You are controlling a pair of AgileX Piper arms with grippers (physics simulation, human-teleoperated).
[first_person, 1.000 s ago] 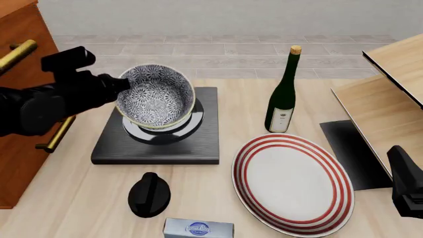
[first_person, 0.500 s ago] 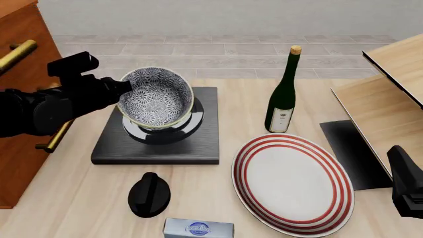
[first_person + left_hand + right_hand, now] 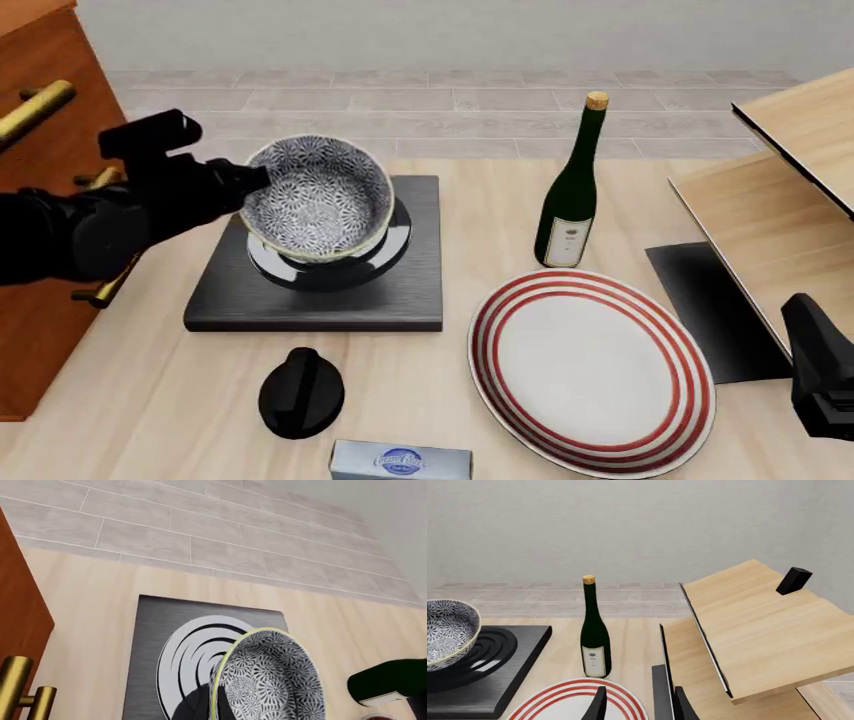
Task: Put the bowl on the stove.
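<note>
The bowl [image 3: 320, 195], black-and-white floral with a yellow-green rim, hangs tilted over the round burner of the stove [image 3: 414, 290], its base at or just above the rings. My left gripper [image 3: 254, 178] is shut on the bowl's left rim, its fingers mostly hidden by the arm. In the left wrist view the bowl [image 3: 273, 680] fills the lower middle above the stove [image 3: 200, 645]. The right wrist view shows the bowl [image 3: 447, 627] and stove [image 3: 500, 662] far off to one side. My right gripper [image 3: 640, 705] is open with nothing between its fingers, over the table's right front, far from the bowl.
A green wine bottle [image 3: 571, 190] stands right of the stove. A white plate with red rings [image 3: 587, 365] lies in front of it. A black knob [image 3: 300, 392] and a small box [image 3: 400, 462] sit near the front edge. A wooden cabinet [image 3: 40, 230] stands left, a wooden rack [image 3: 774, 200] right.
The left arm has shifted slightly and the bowl has sunk a little toward the burner, still tilted. The right arm has not moved.
</note>
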